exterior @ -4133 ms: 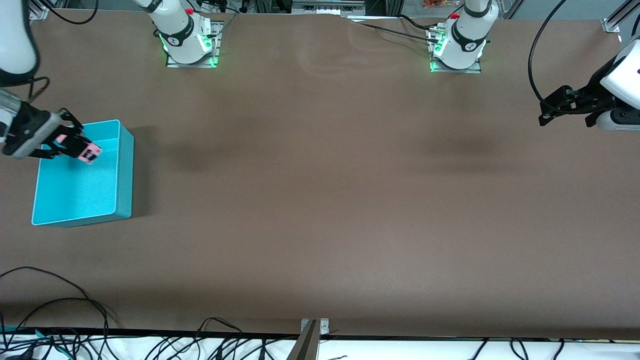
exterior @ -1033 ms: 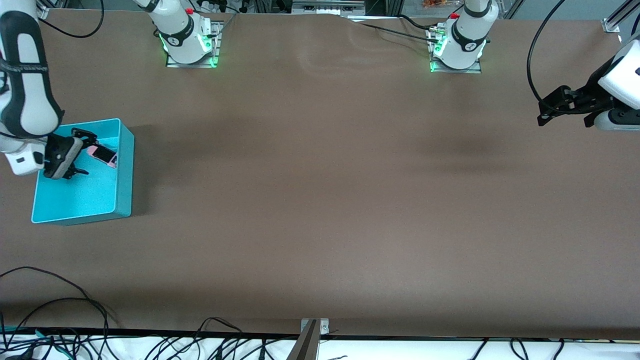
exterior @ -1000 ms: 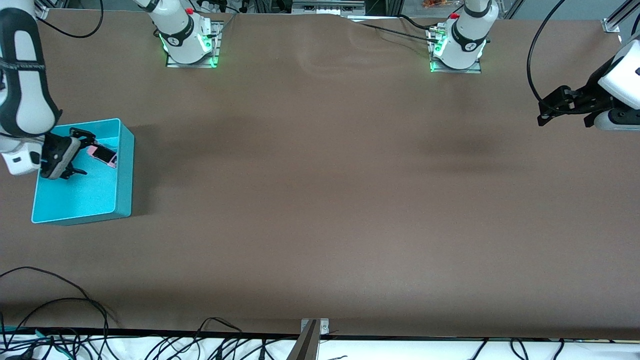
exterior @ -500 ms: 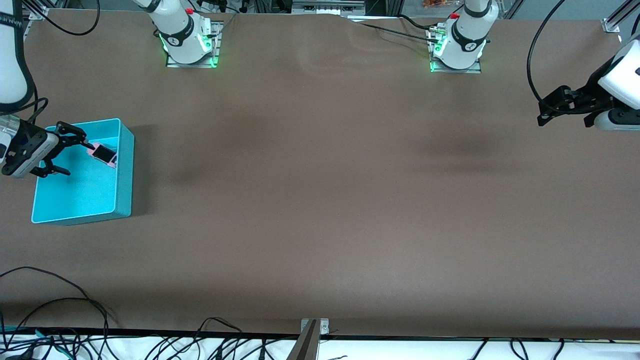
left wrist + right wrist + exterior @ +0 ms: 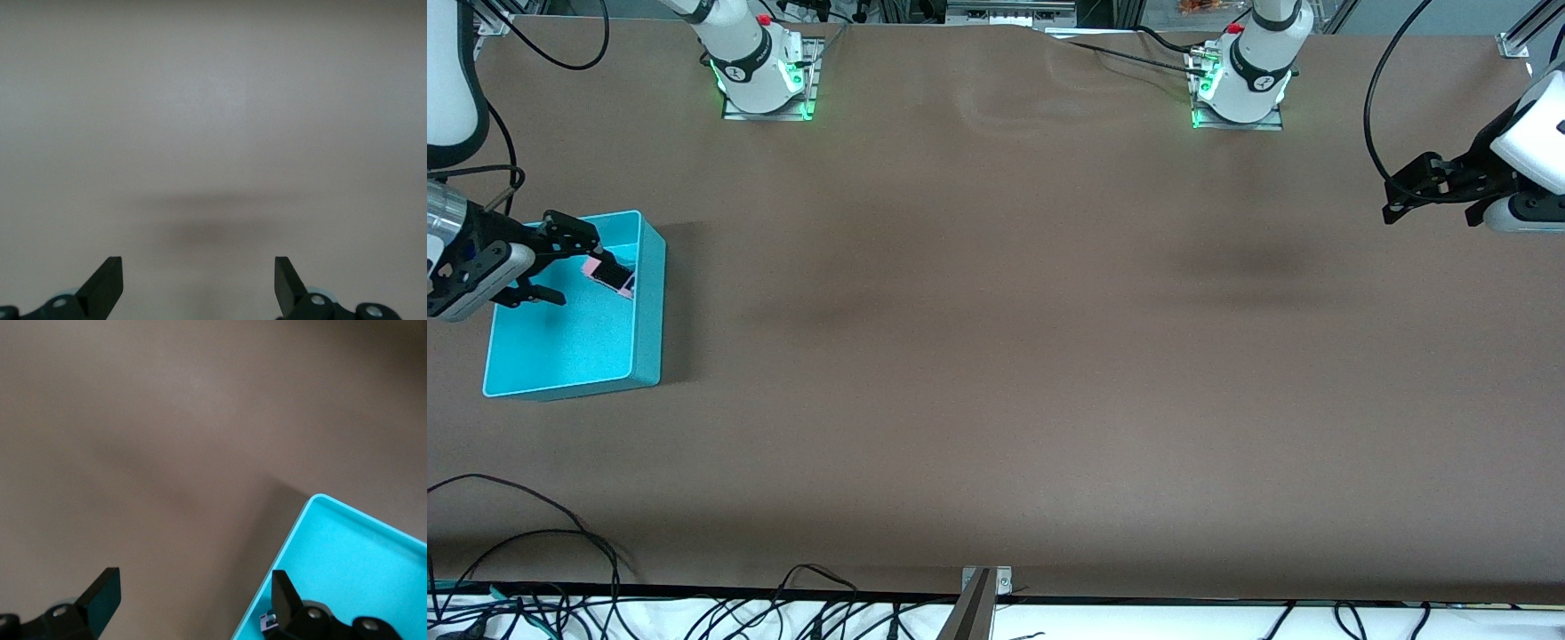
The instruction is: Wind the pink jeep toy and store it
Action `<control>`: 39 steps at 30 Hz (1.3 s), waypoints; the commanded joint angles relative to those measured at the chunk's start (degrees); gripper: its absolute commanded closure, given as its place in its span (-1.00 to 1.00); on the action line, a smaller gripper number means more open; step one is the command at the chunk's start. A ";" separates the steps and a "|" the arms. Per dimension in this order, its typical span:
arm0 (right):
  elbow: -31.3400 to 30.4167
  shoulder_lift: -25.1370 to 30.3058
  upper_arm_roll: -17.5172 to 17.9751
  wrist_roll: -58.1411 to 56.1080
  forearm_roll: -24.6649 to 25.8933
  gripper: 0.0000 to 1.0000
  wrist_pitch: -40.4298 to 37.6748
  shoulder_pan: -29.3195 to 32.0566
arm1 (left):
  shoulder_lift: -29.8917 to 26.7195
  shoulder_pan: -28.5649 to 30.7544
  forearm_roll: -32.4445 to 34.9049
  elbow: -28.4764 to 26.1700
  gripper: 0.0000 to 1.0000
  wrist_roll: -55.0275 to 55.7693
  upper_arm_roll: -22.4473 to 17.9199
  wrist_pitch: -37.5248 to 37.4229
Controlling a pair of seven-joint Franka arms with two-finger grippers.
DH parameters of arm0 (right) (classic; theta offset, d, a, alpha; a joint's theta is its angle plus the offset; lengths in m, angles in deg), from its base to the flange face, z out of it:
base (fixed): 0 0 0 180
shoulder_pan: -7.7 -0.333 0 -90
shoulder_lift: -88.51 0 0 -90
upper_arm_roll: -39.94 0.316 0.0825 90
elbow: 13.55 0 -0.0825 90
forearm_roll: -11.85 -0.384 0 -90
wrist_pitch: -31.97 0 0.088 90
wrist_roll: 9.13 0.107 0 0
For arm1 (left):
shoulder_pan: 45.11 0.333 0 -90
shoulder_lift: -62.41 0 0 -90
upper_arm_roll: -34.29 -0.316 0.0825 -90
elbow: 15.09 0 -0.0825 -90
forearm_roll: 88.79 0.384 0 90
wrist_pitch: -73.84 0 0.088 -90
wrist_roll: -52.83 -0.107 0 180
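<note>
The pink jeep toy [image 5: 609, 272] lies in the turquoise bin [image 5: 560, 347], against the bin's wall toward the table's middle and in the part farther from the front camera. My right gripper [image 5: 576, 268] hangs open and empty over the bin, high above the jeep and not touching it. In the right wrist view the open gripper [image 5: 193, 587] looks over the bin's corner [image 5: 360, 560]; a small bit of the jeep [image 5: 268, 621] peeks out by one finger. My left gripper [image 5: 1390, 200] waits open and empty above the table at the left arm's end; its wrist view [image 5: 198, 267] shows bare table.
The brown table [image 5: 996, 356] holds nothing else. Both arm bases [image 5: 765, 76] [image 5: 1240, 84] stand at the edge farthest from the front camera. Loose black cables [image 5: 534, 533] lie along the edge nearest the front camera.
The right gripper held the jeep over the bin, then let it go; the jeep now lies in the bin. The open gripper has drawn back and up. The left arm has not moved.
</note>
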 commanded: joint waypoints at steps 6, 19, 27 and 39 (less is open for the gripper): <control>7.77 2.32 11.35 20.10 11.70 -1.00 -3.77 4.69 | 0.96 -0.26 0.08 2.10 -1.00 0.61 -0.06 -0.82; 8.38 6.45 20.60 39.99 14.95 -1.00 -6.49 11.90 | 0.96 -0.35 0.08 2.10 -1.00 0.61 0.03 -0.82; 13.04 6.46 21.04 41.04 17.50 -1.00 -13.08 13.66 | 0.96 -0.35 0.08 2.10 -1.00 0.61 -0.06 -0.91; 13.48 6.37 20.95 45.78 17.50 -1.00 -13.96 13.84 | 0.96 -0.35 0.08 2.10 -1.00 0.61 0.03 -0.91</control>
